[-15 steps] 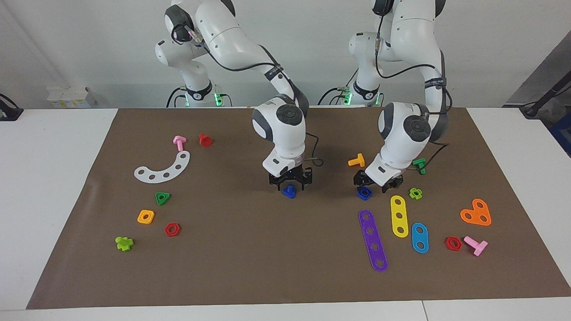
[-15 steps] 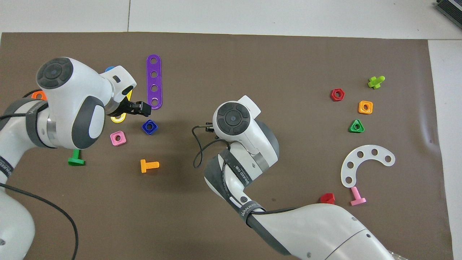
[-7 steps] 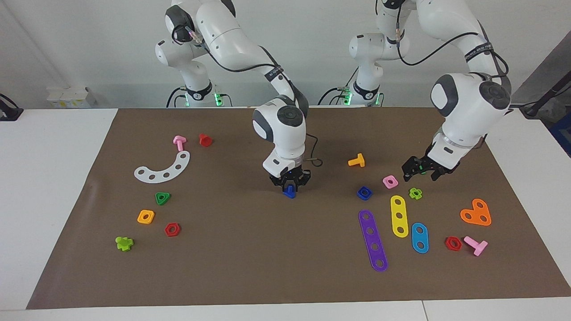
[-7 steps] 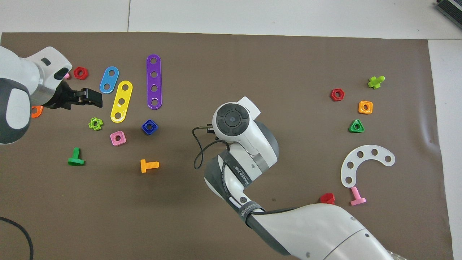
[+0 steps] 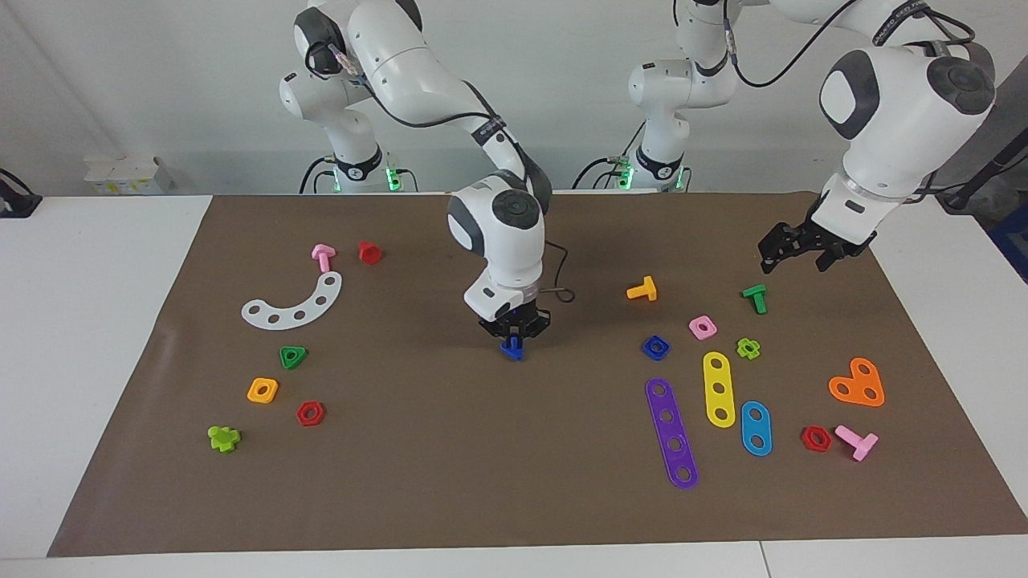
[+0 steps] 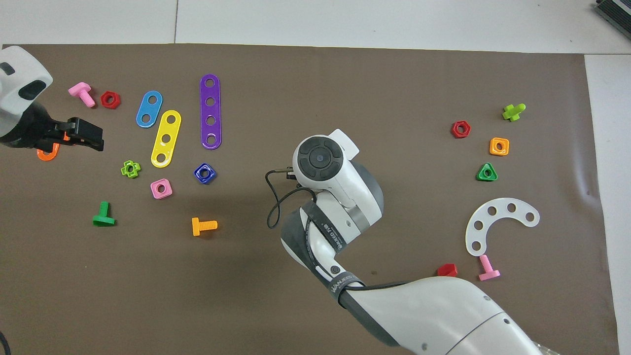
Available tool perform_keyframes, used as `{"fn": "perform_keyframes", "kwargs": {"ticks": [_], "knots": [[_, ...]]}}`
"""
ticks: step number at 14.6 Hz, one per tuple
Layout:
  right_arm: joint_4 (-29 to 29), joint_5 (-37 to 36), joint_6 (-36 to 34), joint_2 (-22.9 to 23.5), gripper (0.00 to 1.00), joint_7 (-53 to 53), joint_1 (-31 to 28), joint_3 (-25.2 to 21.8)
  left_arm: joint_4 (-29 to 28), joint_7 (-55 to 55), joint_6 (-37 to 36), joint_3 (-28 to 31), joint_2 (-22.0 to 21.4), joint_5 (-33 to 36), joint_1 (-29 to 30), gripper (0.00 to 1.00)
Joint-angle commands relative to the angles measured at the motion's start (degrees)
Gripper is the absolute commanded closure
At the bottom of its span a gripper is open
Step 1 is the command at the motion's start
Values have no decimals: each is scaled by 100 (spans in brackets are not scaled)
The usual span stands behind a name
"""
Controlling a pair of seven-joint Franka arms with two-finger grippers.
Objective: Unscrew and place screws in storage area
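The dark-blue bolt (image 5: 511,349) stands at the middle of the brown mat, just above or on it. My right gripper (image 5: 513,340) points straight down and is shut on it. In the overhead view the right arm's wrist (image 6: 319,160) hides both the gripper and the bolt. My left gripper (image 5: 792,250) is open and empty, raised over the mat's edge at the left arm's end; it also shows in the overhead view (image 6: 86,140). The dark-blue square nut (image 5: 656,347) lies free on the mat, as does the light-blue oval plate (image 5: 756,428).
Near the dark-blue nut lie an orange bolt (image 5: 642,289), a pink nut (image 5: 702,327), a green bolt (image 5: 755,298), and yellow (image 5: 720,388) and purple (image 5: 671,433) plates. A white curved plate (image 5: 295,303) and small nuts lie toward the right arm's end.
My left gripper rose and swung away from the dark-blue nut toward the left arm's end of the table. My right gripper closed on the dark-blue bolt.
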Motion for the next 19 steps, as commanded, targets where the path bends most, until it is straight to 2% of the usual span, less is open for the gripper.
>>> {"fn": "perform_keyframes", "kwargs": {"ticks": [1,5,9,13,19], "knots": [[-309,-63,-379,-801,100,-695,-765,76,240,-36,-374,-25,-247,129,-63,0],[-1037,16,-503,-1452,100,-2058,-1759,76,48,-167,-287,-60,-371,129,-106,0],[-1670,60,-257,-1646,100,-3114,-2542,94,29,-141,-269,-60,-389,138,-106,0],[-2620,455,708,-1814,100,-3756,-2903,85,-24,-141,-155,-60,-398,138,-106,0],[-3228,455,1492,-1752,100,-3889,-3132,85,-32,-115,-155,-69,-398,129,-106,0]]}}
